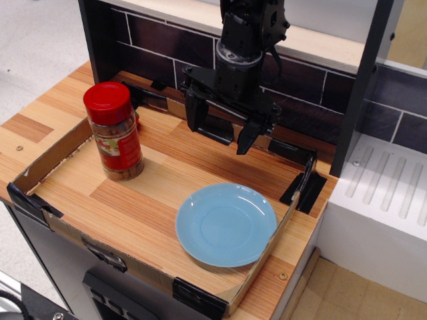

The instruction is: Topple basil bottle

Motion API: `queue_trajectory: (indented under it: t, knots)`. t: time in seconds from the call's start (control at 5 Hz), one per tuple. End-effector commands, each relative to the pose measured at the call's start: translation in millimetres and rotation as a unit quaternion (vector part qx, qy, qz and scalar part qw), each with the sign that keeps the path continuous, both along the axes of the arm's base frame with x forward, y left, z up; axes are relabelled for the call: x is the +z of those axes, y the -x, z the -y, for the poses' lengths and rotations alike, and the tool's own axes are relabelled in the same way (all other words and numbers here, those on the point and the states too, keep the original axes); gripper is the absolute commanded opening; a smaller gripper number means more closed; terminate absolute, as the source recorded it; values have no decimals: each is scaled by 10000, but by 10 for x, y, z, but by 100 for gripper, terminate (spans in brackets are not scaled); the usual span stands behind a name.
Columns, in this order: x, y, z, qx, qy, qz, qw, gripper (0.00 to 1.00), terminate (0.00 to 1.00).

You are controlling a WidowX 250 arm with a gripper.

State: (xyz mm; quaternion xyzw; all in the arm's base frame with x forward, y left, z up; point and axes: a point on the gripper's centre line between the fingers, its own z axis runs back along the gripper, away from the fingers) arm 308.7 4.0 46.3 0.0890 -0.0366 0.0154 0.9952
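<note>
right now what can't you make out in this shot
- Basil bottle: label text too small to read; its far side faces away from the one view.
- Small red object: mostly hidden behind the bottle, so its shape is unclear.
- Claw: open, but the arm above it is cut off by the top edge.
- Table: front left corner cut off by the frame.

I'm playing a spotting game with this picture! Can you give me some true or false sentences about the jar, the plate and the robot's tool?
1. The basil bottle stands upright. True.
2. The tool is squeezing the bottle. False: it hangs open, apart from it.
3. The blue plate has food on it. False: nothing lies on it.
4. The bottle's cap is red. True.
5. The bottle sits on the plate. False: it stands on the wooden board.
</note>
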Motion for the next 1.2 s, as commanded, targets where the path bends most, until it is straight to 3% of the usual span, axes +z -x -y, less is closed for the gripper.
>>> queue_trajectory:
  t: [0.0, 0.2, 0.4, 0.6, 0.8, 1.0]
  knots:
    - [0, 0, 0, 0, 0, 0, 10000, 100, 0]
    - [179, 60, -172, -921, 97, -358, 9951, 100, 0]
    - [344, 94, -352, -1385, 169, -259, 9899, 100, 0]
    - [454, 126, -502, -2384, 63, -519, 9698, 100, 0]
    - [471, 149, -575, -3325, -118, -403, 9422, 100, 0]
    - [498, 200, -585, -3714, -273, -323, 9275, 100, 0]
